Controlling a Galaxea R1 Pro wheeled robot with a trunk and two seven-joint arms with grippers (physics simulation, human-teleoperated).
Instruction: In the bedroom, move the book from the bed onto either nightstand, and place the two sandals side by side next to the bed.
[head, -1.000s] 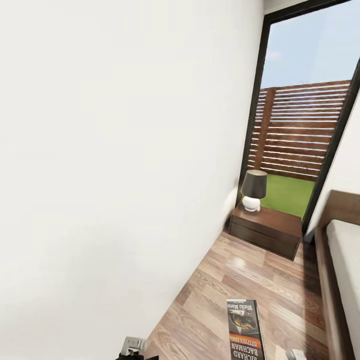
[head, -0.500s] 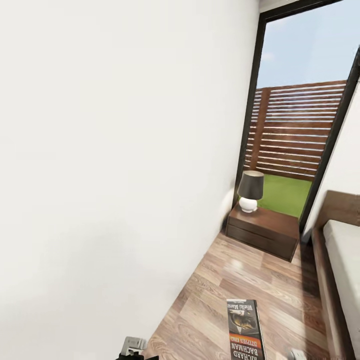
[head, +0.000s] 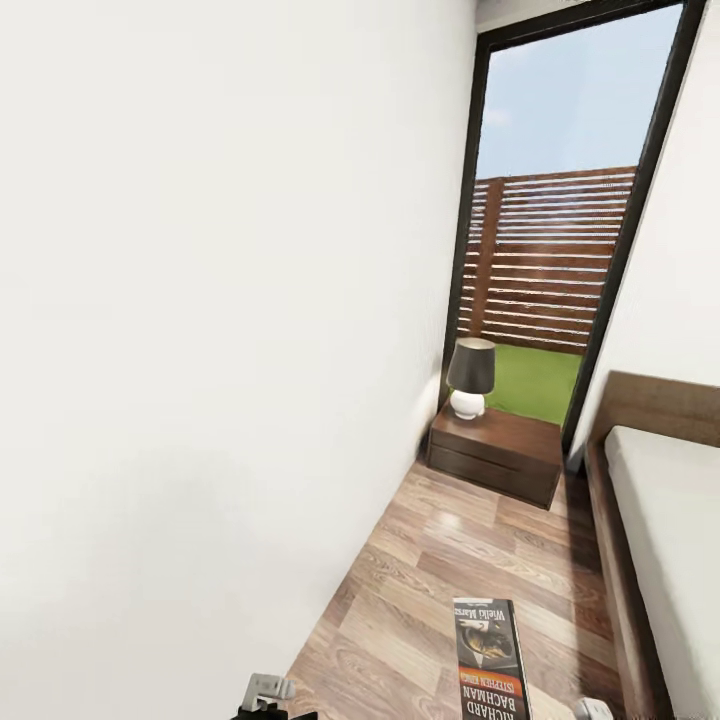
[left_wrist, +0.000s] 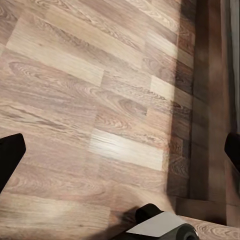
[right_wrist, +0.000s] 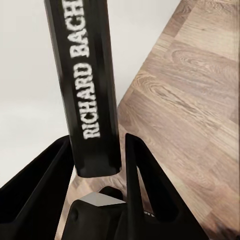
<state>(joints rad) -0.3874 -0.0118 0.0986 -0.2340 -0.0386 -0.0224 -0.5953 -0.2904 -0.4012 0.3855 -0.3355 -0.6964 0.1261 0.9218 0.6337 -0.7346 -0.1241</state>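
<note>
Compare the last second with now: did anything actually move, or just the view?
The camera turned: the nightstand, lamp and window slid left in the head view, and more of the bed shows. The book stays clamped in the right gripper.

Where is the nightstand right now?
In the head view the nightstand stands ahead at the far end of the floor, against the white wall and below the window, with a lamp on top and the bed to its right.

View swings toward the bed
The nightstand (head: 495, 452) and lamp (head: 470, 376) sit further left in frame, more of the bed (head: 665, 545) shows; the camera turns.
</note>
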